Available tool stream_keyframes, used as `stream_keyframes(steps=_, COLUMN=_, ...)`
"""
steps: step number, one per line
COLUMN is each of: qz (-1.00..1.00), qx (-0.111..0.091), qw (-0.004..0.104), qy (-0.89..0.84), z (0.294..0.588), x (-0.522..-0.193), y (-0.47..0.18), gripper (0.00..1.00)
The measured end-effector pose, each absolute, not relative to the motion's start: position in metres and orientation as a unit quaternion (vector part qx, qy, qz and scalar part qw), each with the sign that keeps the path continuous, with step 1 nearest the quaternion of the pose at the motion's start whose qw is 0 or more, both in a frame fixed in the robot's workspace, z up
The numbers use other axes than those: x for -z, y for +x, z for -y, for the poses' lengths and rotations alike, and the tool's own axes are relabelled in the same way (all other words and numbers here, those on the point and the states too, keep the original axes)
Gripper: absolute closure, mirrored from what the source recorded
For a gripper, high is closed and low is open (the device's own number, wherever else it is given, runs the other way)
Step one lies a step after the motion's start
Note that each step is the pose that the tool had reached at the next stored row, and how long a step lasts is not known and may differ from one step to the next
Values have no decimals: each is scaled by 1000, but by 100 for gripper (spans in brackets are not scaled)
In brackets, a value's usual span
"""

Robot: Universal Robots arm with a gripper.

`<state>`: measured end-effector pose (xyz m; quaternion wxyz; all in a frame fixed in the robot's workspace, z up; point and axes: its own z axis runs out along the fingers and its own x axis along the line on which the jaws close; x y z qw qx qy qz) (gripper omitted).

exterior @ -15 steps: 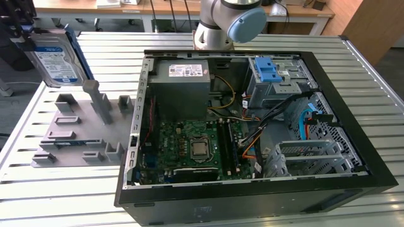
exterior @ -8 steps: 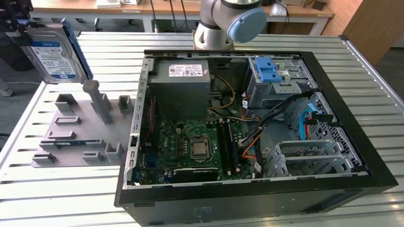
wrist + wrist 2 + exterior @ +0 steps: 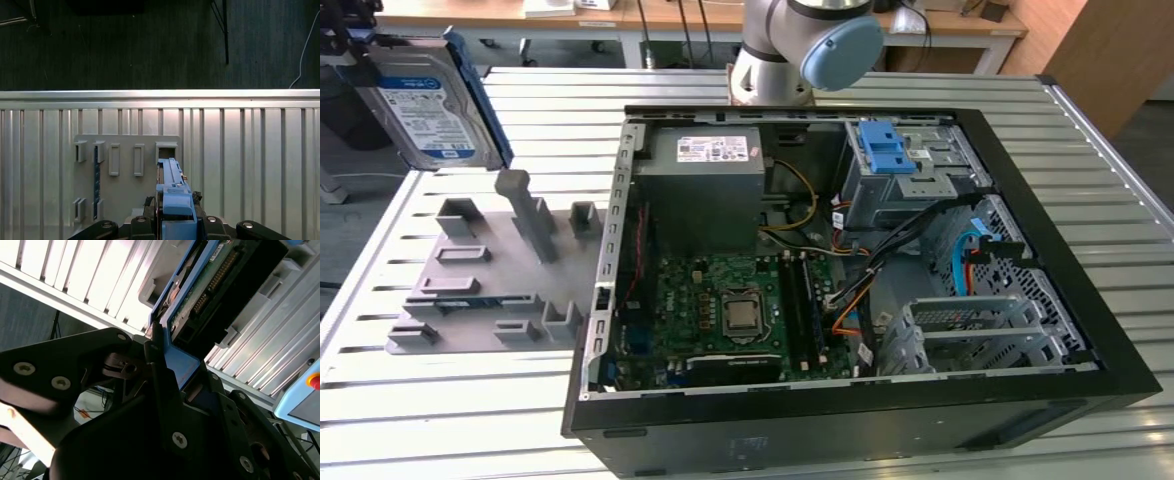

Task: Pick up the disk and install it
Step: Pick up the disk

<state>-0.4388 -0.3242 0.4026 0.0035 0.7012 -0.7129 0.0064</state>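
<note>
The disk (image 3: 434, 105) hangs upright in the air at the exterior view's upper left, its blue-and-white label facing the camera and a blue carrier frame along its edges. My gripper (image 3: 350, 45) is shut on its far end, above the table's edge. In the first wrist view the disk (image 3: 172, 197) shows edge-on between the black fingers, over the grey holder plate (image 3: 125, 170). In the second wrist view the gripper (image 3: 170, 357) clamps the blue frame, and the disk's green circuit board (image 3: 202, 295) shows beyond it.
An open black computer case (image 3: 1067, 250) lies on the slatted metal table (image 3: 440, 420). Inside are a motherboard (image 3: 734, 310), a grey power supply (image 3: 700, 170), a drive cage with a blue latch (image 3: 887, 150) and a metal bay (image 3: 974, 330). The grey holder plate (image 3: 494, 270) lies beside the case.
</note>
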Motion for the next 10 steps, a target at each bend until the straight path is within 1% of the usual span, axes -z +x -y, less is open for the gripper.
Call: stream_keyframes(steps=10, qz=713, qx=-6, qw=3, qy=701, z=324, x=-411, y=-439, gripper=63)
